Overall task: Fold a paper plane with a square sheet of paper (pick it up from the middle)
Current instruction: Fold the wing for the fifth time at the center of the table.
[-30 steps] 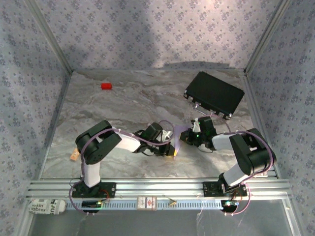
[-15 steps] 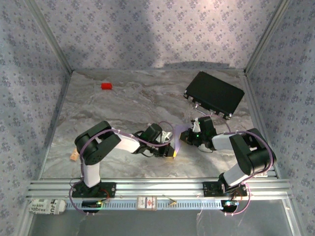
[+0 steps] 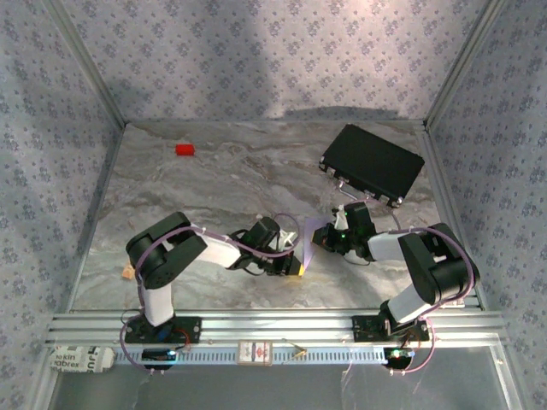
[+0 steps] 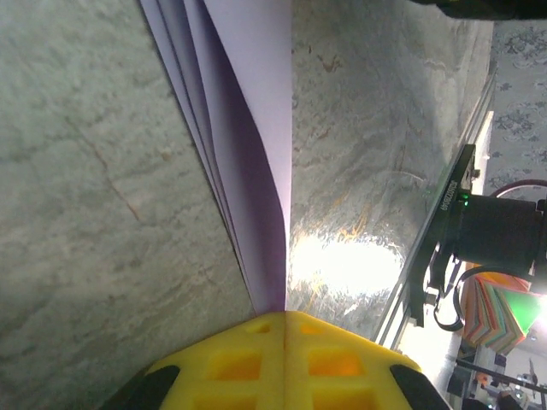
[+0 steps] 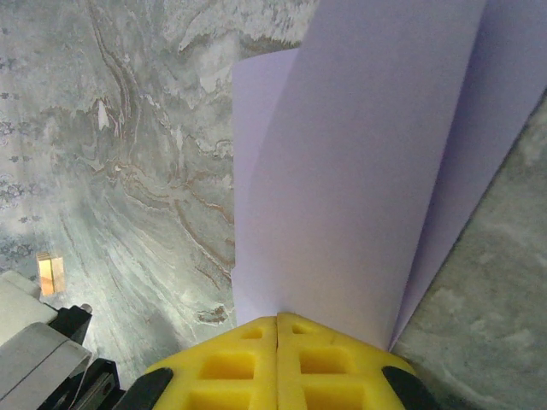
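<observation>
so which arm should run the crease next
Probably left. The left gripper is shut on the paper at its folded edge, layers meeting at the jaws, ready to slide along. The right gripper is shut on a broad flap, better for anchoring.

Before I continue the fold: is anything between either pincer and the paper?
Nothing visible. The left pincer and the right pincer are each shut directly on the lilac paper; the red block and black case lie well away.

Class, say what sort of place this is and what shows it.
Probably a robot lab test cell: two arms bolted to an aluminium rail, a marble-pattern table, patterned walls closing it in.
</observation>
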`<state>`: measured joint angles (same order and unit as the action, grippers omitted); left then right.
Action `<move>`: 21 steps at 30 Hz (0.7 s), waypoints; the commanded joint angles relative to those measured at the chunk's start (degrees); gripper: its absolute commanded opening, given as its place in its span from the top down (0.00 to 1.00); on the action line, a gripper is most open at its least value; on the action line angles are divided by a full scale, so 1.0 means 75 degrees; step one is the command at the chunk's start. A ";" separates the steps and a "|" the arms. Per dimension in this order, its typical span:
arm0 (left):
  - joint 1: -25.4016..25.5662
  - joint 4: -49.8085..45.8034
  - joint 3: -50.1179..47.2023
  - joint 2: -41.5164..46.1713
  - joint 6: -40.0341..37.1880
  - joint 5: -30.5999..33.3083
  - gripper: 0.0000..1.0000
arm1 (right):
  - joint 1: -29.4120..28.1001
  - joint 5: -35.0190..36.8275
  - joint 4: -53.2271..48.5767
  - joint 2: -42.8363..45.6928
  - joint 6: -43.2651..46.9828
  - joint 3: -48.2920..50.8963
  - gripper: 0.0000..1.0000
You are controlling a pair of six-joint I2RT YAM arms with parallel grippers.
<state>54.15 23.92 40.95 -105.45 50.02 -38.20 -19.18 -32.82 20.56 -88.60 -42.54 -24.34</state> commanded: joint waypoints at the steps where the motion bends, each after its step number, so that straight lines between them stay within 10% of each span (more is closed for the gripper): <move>1: 0.0221 -0.0745 -0.0332 0.0168 0.0066 -0.0477 0.94 | 0.0003 0.0895 -0.0853 -0.0243 0.0203 0.0188 0.93; 21: -0.0100 0.0000 0.0886 0.0764 0.0516 0.0360 0.96 | 0.0004 0.0884 -0.0876 -0.0160 0.0181 0.0198 0.93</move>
<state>53.52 22.15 43.97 -97.73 53.49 -34.68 -19.18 -32.77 20.56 -88.53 -42.57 -24.32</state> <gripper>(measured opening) 0.047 0.070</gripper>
